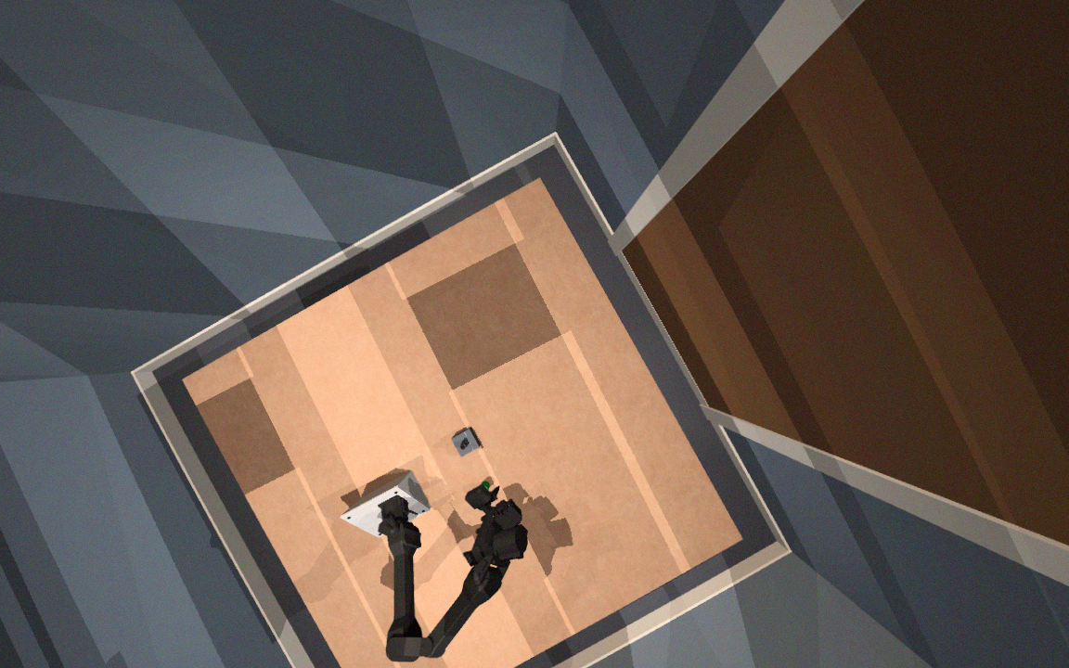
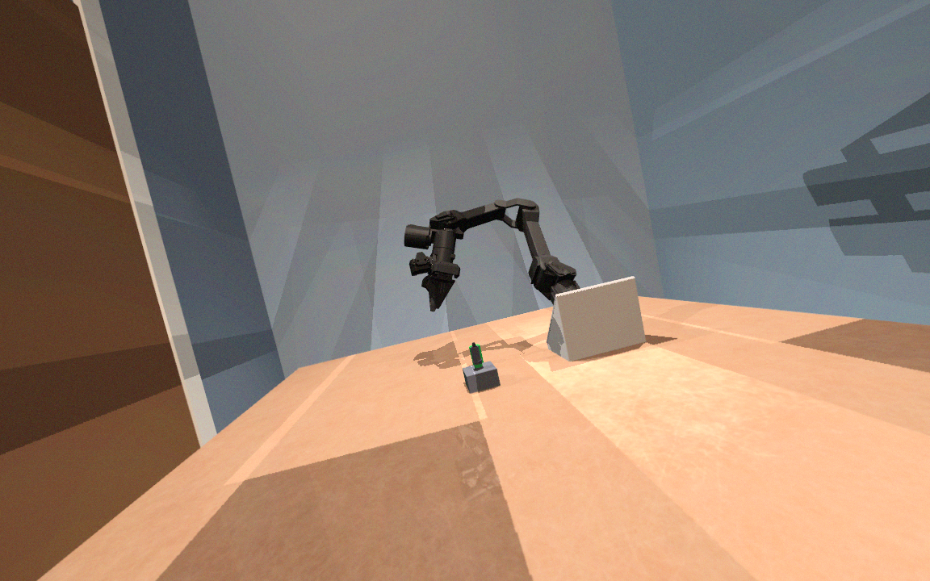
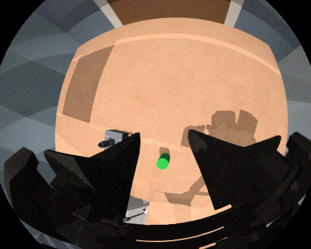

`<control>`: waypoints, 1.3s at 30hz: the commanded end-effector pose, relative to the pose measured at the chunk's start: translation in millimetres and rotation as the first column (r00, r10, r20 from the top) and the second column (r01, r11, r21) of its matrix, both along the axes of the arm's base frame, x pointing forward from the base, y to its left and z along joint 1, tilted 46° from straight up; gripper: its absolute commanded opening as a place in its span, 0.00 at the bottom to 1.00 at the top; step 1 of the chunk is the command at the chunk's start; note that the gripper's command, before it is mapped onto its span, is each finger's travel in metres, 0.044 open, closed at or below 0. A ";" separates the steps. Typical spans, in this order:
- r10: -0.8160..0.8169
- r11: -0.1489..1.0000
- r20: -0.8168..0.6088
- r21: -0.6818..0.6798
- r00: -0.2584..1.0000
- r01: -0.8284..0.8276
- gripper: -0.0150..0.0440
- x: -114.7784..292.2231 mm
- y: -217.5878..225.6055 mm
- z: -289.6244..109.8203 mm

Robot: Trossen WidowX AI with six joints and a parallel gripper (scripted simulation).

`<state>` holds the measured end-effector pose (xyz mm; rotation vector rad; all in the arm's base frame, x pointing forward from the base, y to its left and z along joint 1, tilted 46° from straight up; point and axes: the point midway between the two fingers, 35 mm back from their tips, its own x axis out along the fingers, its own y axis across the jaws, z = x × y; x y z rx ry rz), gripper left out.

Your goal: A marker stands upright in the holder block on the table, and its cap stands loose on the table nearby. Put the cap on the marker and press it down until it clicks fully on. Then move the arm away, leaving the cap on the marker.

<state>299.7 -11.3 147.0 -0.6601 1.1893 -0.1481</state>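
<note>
The half-open, empty gripper [image 3: 164,143] hangs high above the green cap [image 3: 163,162] standing at the wrist view's centre, so an off-centre descent could topple it on the surface [image 3: 183,79], away from the marker [image 3: 106,144] at left.

No readable text, labels, brands, numbers or signs in any view.
</note>
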 end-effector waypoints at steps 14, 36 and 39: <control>0.238 0.791 -0.766 -0.204 0.597 -0.577 0.67 -60.6 -22.8 -40.6; 0.237 0.790 -0.766 -0.206 0.598 -0.577 0.67 -62.6 -58.8 -75.9; 0.237 0.791 -0.766 -0.205 0.598 -0.577 0.67 -62.1 -61.3 -78.7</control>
